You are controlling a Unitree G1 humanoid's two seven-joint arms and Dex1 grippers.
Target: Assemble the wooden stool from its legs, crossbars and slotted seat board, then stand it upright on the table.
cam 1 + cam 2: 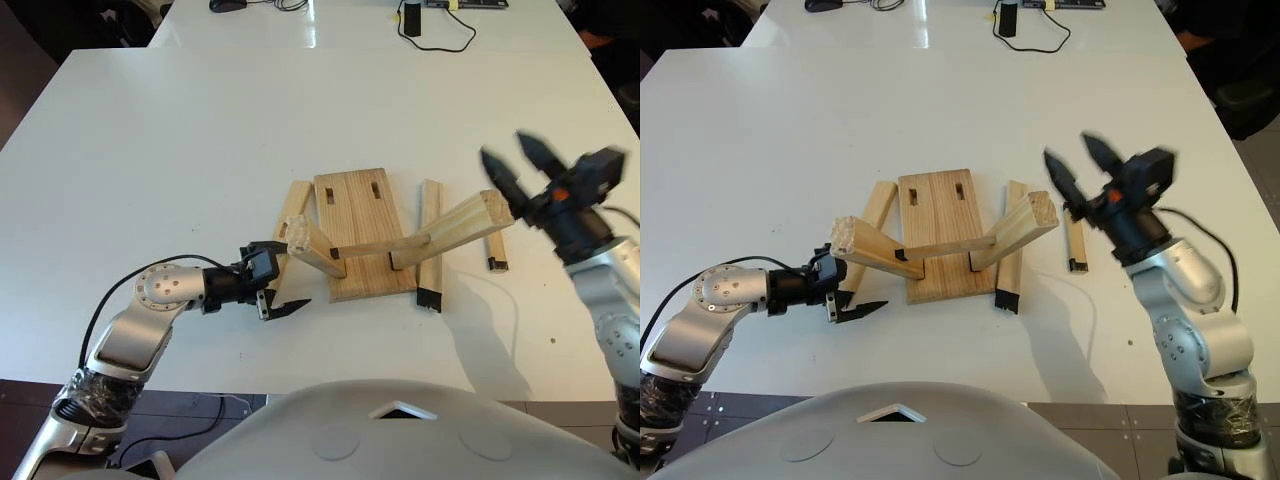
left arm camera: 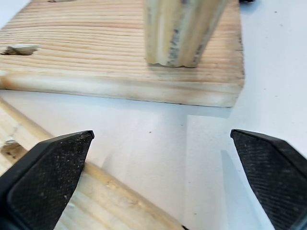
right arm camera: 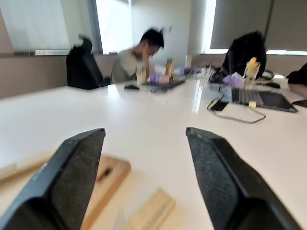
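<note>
Currently the seat board [image 1: 355, 225] lies flat mid-table [image 1: 200, 150]; two legs lean up from it, the left leg [image 1: 312, 248] toward nine o'clock, the right leg [image 1: 460, 225] toward three, a crossbar [image 1: 375, 248] between them; the left stick [image 1: 296, 200] lies beside the board at ten o'clock, the right stick [image 1: 430, 210] at three, the short stick [image 1: 496, 250] farther out; the left gripper [image 1: 285, 306] sits low at the board's seven o'clock, fingers wide, empty; the right gripper [image 1: 503, 147] hangs raised at two o'clock, near the right leg's top, fingers part open, empty.
</note>
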